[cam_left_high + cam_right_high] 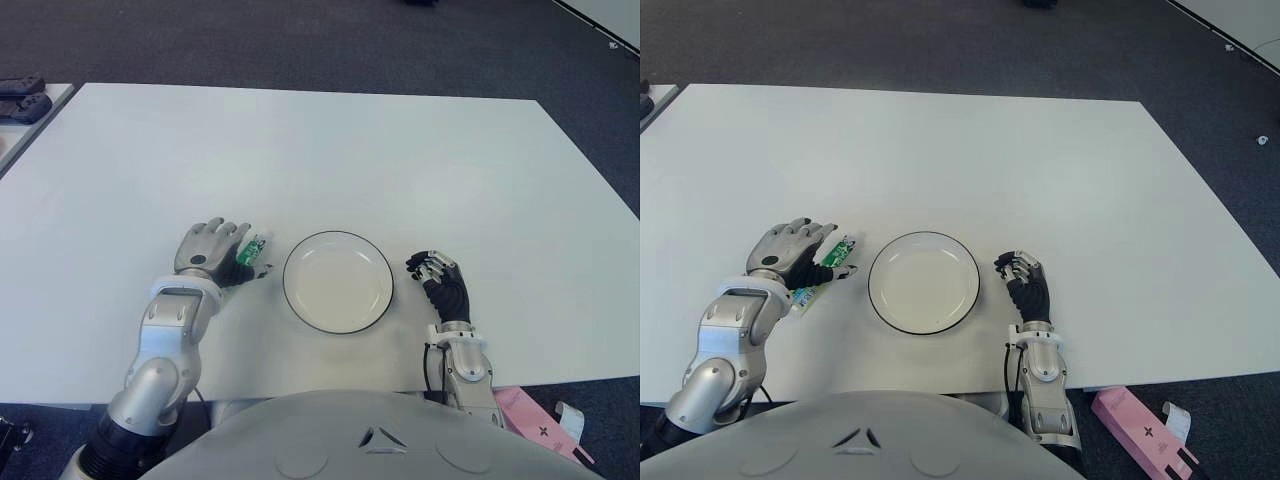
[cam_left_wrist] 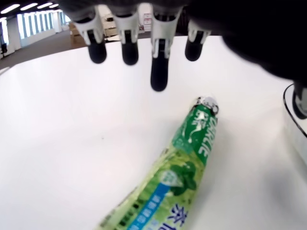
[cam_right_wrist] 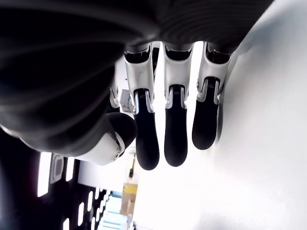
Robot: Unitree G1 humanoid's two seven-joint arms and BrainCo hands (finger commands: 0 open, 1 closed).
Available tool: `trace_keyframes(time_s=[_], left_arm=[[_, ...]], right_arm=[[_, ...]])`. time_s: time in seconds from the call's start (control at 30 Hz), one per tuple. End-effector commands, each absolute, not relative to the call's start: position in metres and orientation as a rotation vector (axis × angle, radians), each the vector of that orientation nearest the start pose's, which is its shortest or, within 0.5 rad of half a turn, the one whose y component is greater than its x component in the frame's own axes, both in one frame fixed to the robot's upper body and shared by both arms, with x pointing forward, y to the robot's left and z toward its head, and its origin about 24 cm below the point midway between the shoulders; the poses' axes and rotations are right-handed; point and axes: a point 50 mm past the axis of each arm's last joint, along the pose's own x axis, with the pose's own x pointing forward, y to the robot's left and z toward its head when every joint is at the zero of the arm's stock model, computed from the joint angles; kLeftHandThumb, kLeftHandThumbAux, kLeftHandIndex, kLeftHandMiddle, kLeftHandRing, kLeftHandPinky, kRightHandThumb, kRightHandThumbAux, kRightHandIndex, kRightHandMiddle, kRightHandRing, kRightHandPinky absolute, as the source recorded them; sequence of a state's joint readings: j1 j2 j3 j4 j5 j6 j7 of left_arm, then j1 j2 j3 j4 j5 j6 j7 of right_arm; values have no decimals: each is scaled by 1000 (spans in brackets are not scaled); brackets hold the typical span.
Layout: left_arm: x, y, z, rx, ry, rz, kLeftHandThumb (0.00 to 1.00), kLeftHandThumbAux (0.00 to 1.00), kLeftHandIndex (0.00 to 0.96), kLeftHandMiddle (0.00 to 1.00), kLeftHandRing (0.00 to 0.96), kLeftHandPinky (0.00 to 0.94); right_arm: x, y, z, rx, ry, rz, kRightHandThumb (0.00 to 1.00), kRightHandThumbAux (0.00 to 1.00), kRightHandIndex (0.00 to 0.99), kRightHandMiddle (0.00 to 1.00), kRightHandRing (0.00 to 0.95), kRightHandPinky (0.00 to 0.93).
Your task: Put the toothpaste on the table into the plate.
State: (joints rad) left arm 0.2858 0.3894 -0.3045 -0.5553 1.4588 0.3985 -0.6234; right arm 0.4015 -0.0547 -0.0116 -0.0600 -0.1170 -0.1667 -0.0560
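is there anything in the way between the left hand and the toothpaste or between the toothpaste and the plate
Nothing visible. The left hand hovers directly over the toothpaste, fingers open above it, with only bare table between the tube and the plate beside it. The right hand shows on the plate's other side.

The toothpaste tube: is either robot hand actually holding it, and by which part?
Not yet. The left robot hand hovers open over the toothpaste tube, which lies on the table. The right robot hand holds nothing.
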Motion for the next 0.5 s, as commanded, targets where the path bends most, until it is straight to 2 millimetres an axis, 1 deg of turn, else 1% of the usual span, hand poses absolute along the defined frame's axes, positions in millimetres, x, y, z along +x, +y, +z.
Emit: trace_keyframes(time_s=[0.03, 0.2, 0.37, 0.5], left_arm=[[176, 166, 64, 1602, 451, -247, 109, 234, 10, 179, 123, 116], [173, 165, 60, 1596, 505, -207, 114, 231, 1, 165, 113, 104], [164, 162, 54, 1547, 577, -170, 111, 230, 0, 141, 92, 71], [158, 160, 51, 1521, 615, -150, 108, 225, 0, 135, 89, 70]], right_arm=[[159, -183, -15, -181, 216, -124, 706, 729, 426, 490, 468, 459], [159, -183, -16, -181, 222, -125, 705, 730, 426, 493, 470, 458], [159, -184, -16, -181, 223, -127, 706, 729, 425, 492, 471, 458], [158, -184, -15, -176, 216, -124, 707, 729, 425, 491, 473, 465]])
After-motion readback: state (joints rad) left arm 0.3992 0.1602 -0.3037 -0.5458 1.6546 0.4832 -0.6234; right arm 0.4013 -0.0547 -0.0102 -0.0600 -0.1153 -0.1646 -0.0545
